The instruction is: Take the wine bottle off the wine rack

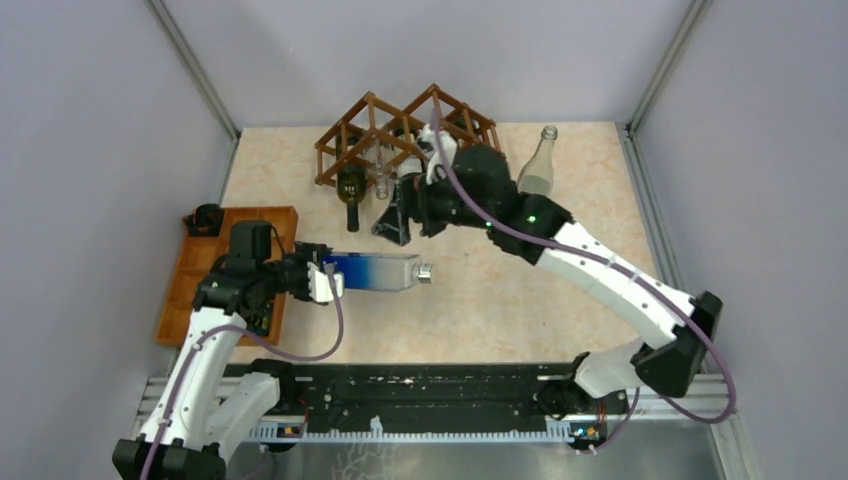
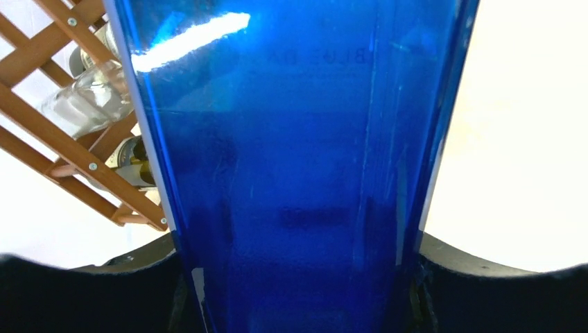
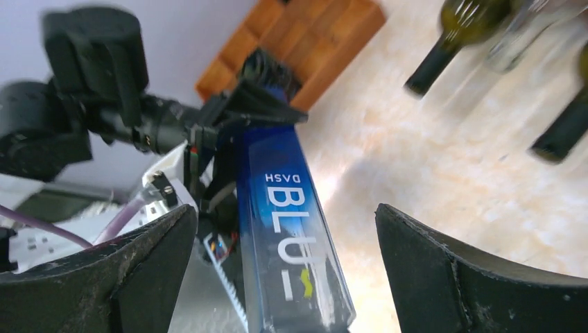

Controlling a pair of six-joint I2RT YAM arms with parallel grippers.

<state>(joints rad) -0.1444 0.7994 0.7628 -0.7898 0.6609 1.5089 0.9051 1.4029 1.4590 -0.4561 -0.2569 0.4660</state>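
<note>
The brown lattice wine rack point(image 1: 400, 135) stands at the back of the table, with a dark green bottle point(image 1: 350, 195) and a clear bottle point(image 1: 382, 178) lying in its cells, necks pointing toward me. My left gripper point(image 1: 320, 281) is shut on the base end of a blue bottle point(image 1: 375, 272) and holds it level in front of the rack. The blue bottle fills the left wrist view point(image 2: 291, 173), where the jaws point(image 2: 298, 277) clamp its sides. My right gripper point(image 1: 395, 222) is open and empty between the rack and the blue bottle's neck. In the right wrist view point(image 3: 284, 215) the blue bottle point(image 3: 291, 236) shows between its spread fingers without touching them.
A clear bottle point(image 1: 540, 165) stands upright at the back right, beside the right arm. A flat orange-brown compartment tray point(image 1: 195, 290) lies at the left under the left arm. Grey walls close in the table on three sides.
</note>
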